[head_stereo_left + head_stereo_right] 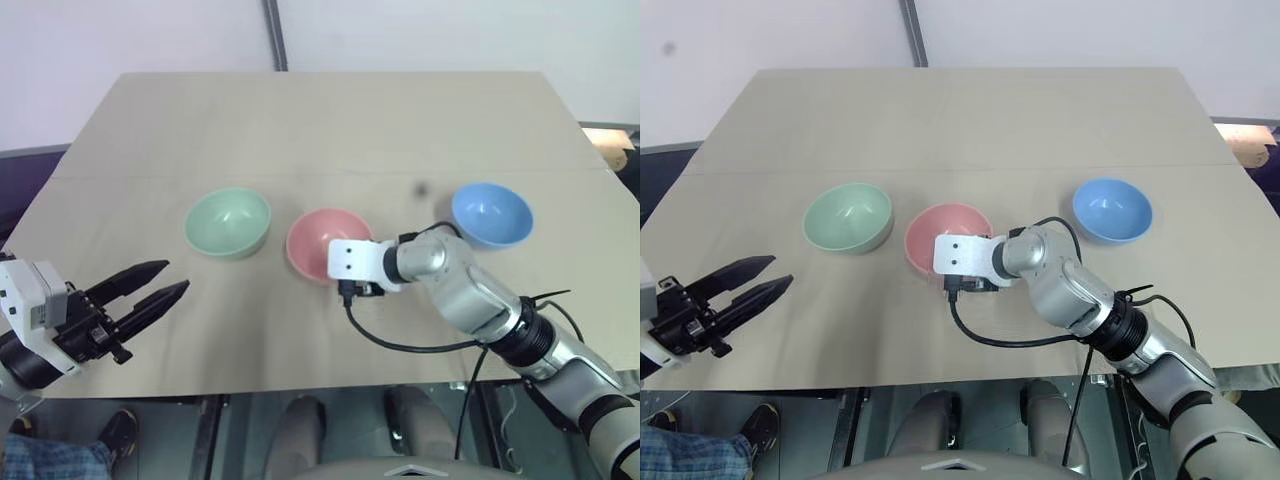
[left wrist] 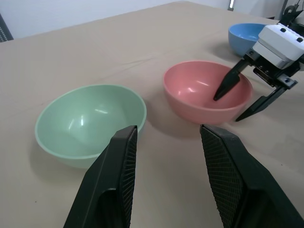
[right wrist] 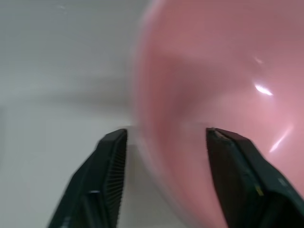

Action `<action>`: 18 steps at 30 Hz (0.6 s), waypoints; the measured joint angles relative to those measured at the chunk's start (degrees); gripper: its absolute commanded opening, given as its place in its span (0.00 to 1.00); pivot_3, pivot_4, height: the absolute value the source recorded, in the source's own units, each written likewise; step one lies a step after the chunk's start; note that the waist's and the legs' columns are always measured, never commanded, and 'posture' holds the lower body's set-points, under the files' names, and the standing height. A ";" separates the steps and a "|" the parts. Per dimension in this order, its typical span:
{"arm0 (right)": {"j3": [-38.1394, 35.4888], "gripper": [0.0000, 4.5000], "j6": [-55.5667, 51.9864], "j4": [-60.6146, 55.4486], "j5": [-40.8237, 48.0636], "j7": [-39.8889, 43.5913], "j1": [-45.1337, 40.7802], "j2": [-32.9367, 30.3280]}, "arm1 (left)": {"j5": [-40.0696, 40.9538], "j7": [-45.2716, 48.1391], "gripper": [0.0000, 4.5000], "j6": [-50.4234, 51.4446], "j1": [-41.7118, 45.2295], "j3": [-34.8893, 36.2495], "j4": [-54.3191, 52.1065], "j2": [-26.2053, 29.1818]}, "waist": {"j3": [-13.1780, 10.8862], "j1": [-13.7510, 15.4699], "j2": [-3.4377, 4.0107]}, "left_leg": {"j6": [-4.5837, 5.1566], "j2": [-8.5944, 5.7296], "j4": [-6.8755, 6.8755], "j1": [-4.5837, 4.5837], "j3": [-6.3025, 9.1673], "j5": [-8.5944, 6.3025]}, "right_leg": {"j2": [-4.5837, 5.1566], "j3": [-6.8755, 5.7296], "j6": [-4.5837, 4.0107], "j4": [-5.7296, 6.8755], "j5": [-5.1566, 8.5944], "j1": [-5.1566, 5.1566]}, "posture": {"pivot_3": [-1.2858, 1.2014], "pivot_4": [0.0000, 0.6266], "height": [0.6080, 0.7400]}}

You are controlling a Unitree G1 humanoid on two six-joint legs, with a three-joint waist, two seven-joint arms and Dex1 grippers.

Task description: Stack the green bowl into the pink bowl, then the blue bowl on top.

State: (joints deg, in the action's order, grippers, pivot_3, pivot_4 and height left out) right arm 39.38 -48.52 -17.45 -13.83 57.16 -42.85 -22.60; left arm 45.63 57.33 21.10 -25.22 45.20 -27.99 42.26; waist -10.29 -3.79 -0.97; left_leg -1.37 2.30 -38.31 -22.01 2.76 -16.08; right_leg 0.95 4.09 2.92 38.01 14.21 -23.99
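— Three bowls sit apart on the counter (image 1: 330,130), none nested. Why?
— Judging by that, stacking hasn't begun. The right claw (image 2: 240,97) stands apart, straddling the pink bowl (image 1: 318,236) rim, one finger inside, gripping nothing.
— And the others?
— The green bowl (image 1: 228,222) lies beyond the spread, empty left claw (image 1: 160,285); the blue bowl (image 1: 491,213) sits behind the right claw.

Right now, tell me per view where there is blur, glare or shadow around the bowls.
Right wrist view: the pink bowl is smeared and soft, with bright glints on its inner wall. Left wrist view: sharp; small highlights inside the green bowl, and each bowl casts a soft shadow on the table. Head views: even light, the blue bowl crisp, only faint shadows.
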 measured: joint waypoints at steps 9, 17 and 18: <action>-16.76 0.63 -10.83 -8.76 16.72 7.74 -1.10 -6.22 | 0.00 0.12 0.50 -0.02 0.11 0.06 0.17 0.02 | -0.02 0.34 0.02 | 0.01 0.00 0.00 0.01 0.04 0.00 | -0.01 -0.05 0.00 -0.02 0.01 0.05 | 0.52 0.24 1.00; -41.57 0.63 -17.49 -10.04 37.48 11.03 2.77 -8.39 | -0.42 0.41 0.50 -0.19 1.23 0.37 1.51 0.31 | -0.01 0.75 0.00 | 0.01 0.00 0.01 0.01 0.02 -0.01 | -0.01 -0.05 0.00 -0.08 0.01 0.09 | 0.52 0.24 1.00; -43.37 0.63 -17.12 -9.59 39.29 11.70 4.24 -9.74 | -0.67 0.39 0.50 -0.25 1.41 0.40 1.93 0.38 | -0.01 0.91 0.01 | 0.01 -0.01 0.02 0.00 0.01 -0.01 | 0.00 -0.05 0.00 -0.10 0.01 0.09 | 0.52 0.24 1.00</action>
State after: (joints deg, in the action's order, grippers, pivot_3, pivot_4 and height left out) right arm -3.99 -65.64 -27.04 25.46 68.85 -38.61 -32.34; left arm 44.96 57.73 20.85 -23.81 45.60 -26.06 42.64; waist -10.30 -2.88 -0.96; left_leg -1.36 2.29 -38.29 -22.00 2.77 -16.09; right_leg 0.94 4.04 2.92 37.92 14.22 -23.90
